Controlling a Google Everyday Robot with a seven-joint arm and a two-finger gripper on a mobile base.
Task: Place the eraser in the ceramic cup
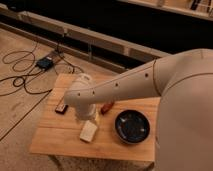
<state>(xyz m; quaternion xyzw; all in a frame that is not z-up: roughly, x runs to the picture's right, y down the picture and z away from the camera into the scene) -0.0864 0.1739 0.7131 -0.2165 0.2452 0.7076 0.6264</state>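
A robot's cream-coloured arm (125, 82) reaches from the right across a small wooden table (55, 142), its gripper (86, 119) pointing down just above the eraser (89, 131), which lies flat near the table's front edge, left of a dark bowl (132, 126). The fingers stand spread wide and close on nothing; the eraser rests on the wood, apparently not yet gripped. A black remote (61, 107) lies near the left edge, and a reddish-brown oblong thing (106, 107) shows just behind the arm. No ceramic cup can be made out from this angle; it may sit hidden behind the wrist. The step in hand looks like the pick. To do it well, the gripper likely needs to centre over the block and turn so the jaws straddle its narrower width, then descend until the tips almost meet the tabletop. The piece is thin and offers little side wall to catch. A low, square pinch should keep it from tipping or squirting out, and closing gently would avoid skidding it toward the front edge. The lift would best go straight up, clear of the bowl's rim and the oblong thing, before any travel toward the cup. The release there should come low over the mouth, since a flat block dropped from height could bounce off the rim.
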